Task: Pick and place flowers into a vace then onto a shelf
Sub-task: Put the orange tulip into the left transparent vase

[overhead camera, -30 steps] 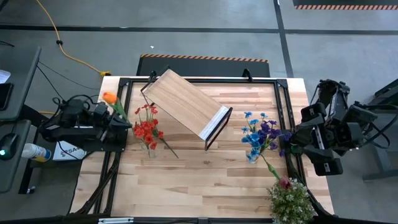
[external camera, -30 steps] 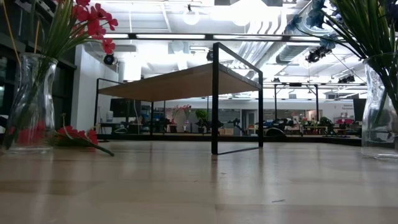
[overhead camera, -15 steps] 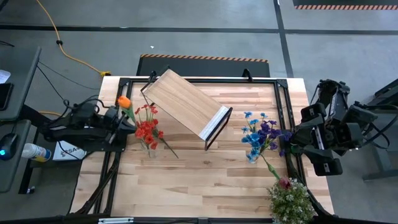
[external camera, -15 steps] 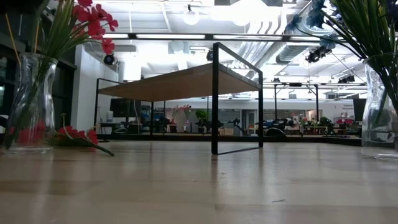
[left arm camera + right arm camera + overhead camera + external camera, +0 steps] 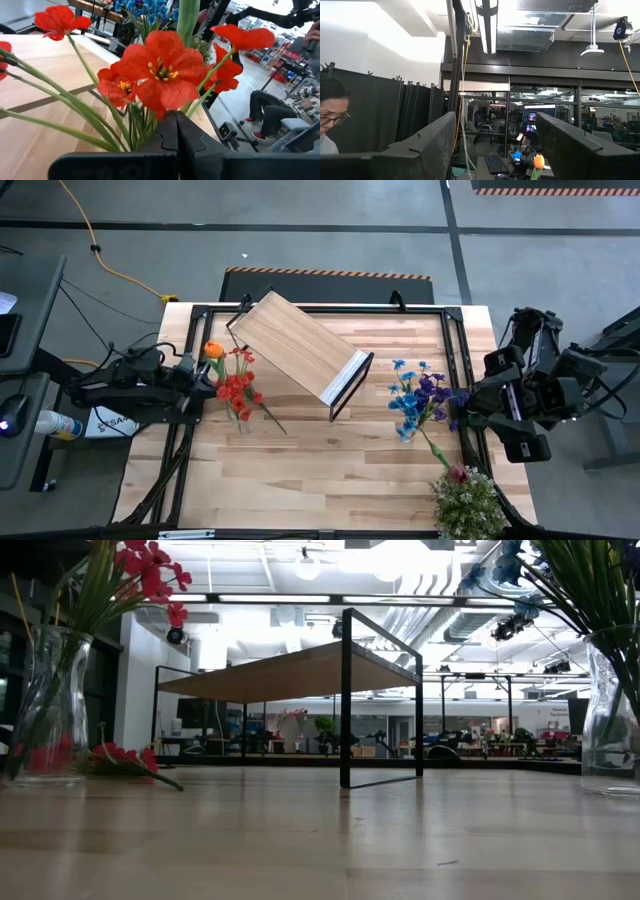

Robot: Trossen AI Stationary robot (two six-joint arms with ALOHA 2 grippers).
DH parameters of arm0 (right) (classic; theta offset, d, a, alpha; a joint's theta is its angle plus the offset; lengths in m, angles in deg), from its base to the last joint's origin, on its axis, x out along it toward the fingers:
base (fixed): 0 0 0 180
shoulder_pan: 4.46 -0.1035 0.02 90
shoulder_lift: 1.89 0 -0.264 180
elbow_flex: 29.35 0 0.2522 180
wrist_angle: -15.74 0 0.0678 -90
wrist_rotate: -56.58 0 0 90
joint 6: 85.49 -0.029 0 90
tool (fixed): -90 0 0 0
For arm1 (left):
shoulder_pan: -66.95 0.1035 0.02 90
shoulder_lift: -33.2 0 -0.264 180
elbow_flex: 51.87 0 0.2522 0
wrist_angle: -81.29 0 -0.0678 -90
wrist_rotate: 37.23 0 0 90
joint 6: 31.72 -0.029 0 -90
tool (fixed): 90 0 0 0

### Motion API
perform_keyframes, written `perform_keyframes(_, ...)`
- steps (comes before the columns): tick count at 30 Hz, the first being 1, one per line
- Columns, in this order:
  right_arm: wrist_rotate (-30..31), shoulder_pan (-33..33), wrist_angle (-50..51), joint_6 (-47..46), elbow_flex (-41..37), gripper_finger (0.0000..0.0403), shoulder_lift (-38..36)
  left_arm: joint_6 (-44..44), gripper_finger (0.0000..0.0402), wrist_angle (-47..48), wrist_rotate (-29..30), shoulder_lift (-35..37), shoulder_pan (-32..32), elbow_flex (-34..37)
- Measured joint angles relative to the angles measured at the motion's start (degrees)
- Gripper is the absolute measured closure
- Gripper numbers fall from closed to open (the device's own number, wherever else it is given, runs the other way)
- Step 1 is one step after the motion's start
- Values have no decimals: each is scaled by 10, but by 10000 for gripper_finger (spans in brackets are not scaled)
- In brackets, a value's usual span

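My left gripper (image 5: 199, 374) is shut on an orange tulip (image 5: 213, 350) at the table's left, right beside a glass vase (image 5: 45, 710) of red flowers (image 5: 237, 386). Another red spray (image 5: 125, 757) lies flat on the table by that vase. The wood shelf (image 5: 300, 348) stands aslant on its black legs at mid-table. A second vase (image 5: 610, 710) at the right holds blue and purple flowers (image 5: 417, 395). A dark pink rose (image 5: 457, 473) leans out of that vase toward the front right. My right gripper (image 5: 495, 145) is open, held high off the table's right edge. My left gripper pinches the tulip's green stem (image 5: 188, 20) between its two shut fingers (image 5: 192, 142), coming nearly level from the table's left. The stem rises beyond the fingertips, and the bloom is carried clear of the table, close to the red flowers.
A bushy green plant (image 5: 466, 502) with whitish blossoms stands at the front right corner. A black metal frame (image 5: 320, 311) runs around the table top. A person (image 5: 330, 115) shows in the room beyond, in the right wrist view. Bare wood lies along the table's near side.
My left gripper has moved toward the table's right edge and a little down, carrying the orange tulip from the table's left edge to just beside the red flowers in the vase. It has stayed shut on the stem.
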Motion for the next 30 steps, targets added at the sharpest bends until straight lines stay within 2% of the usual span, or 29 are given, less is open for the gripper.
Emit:
perform_keyframes(9, 0, 0, 0, 0, 0, 137, 4, 3, 378, 21, -1, 0, 0, 0)
perform_keyframes(19, 0, 0, -6, 0, 0, 137, 19, 35, 269, 20, -7, 0, 0, 0)
perform_keyframes(24, 0, 0, -8, -1, 0, 137, 19, 47, 245, 16, -21, 0, 0, 0)
perform_keyframes(30, 0, 0, -8, -2, 0, 137, 19, 73, 235, 21, -67, 0, 0, -3)
